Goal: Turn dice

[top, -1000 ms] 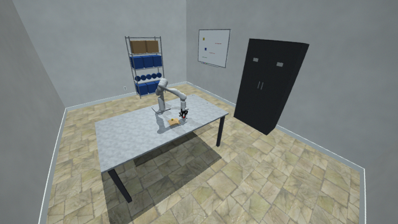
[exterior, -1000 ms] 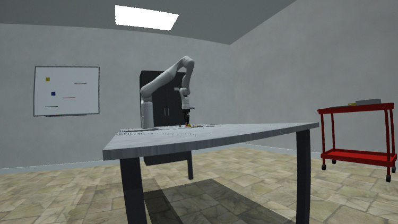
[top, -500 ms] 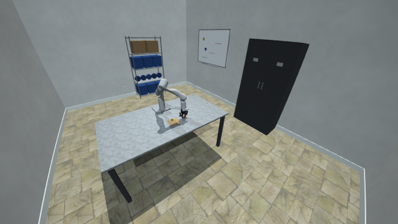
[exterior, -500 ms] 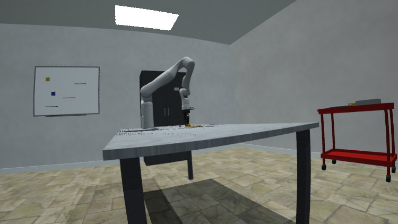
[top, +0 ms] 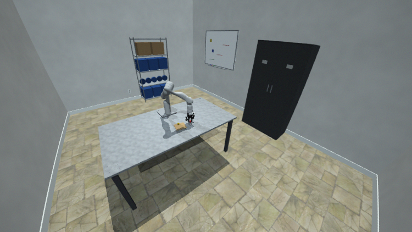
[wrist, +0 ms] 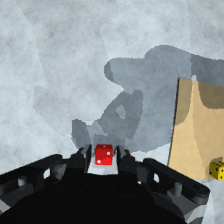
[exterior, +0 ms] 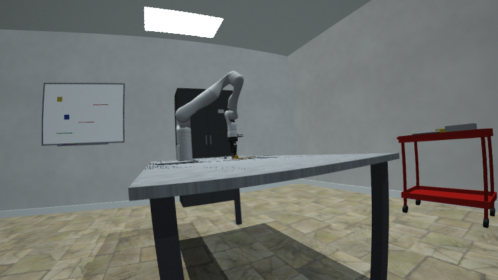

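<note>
A red die (top: 190,121) (wrist: 104,155) is off the mat, over the bare table; its larger visible face shows two diagonal pips in the wrist view. My gripper (wrist: 104,152) (exterior: 234,155) is low over the table, with its part-open fingers on either side of the red die and narrow gaps showing beside it. A yellow die (top: 178,123) (wrist: 217,170) (exterior: 236,156) is on the tan mat (top: 181,127) (wrist: 185,150); its top number is too small to read surely. I cannot make out the third die.
The grey table (top: 129,144) (exterior: 278,165) carries the arm and the mat. The mat lies to the right of my gripper in the wrist view. A black cabinet (top: 276,89), a shelf rack (top: 133,54) and a red cart (exterior: 449,194) stand away from the table.
</note>
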`<state>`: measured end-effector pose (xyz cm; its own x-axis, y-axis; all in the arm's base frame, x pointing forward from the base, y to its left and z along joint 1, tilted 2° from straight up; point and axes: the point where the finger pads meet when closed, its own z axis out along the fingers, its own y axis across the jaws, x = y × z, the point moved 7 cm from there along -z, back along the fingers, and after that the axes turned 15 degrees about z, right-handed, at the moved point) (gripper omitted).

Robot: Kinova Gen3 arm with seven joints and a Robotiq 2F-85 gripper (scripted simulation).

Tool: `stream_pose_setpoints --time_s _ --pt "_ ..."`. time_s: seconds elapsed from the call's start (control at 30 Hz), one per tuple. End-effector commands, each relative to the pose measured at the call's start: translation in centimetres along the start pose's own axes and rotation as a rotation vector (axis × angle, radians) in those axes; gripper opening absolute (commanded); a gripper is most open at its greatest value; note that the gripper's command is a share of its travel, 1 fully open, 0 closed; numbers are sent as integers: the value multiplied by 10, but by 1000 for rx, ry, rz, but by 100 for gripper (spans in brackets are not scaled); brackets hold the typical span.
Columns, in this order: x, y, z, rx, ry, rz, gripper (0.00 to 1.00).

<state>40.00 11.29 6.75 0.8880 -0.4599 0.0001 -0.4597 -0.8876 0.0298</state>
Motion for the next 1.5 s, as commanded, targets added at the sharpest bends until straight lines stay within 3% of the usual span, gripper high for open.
stream_pose_setpoints --time_s 0.0,0.4,0.43,1.47 --pt "0 0 -1 1 1 0 35" --pt "0 0 -1 1 1 0 35" --pt "0 0 -1 1 1 0 15" --pt "0 0 -1 1 1 0 15"
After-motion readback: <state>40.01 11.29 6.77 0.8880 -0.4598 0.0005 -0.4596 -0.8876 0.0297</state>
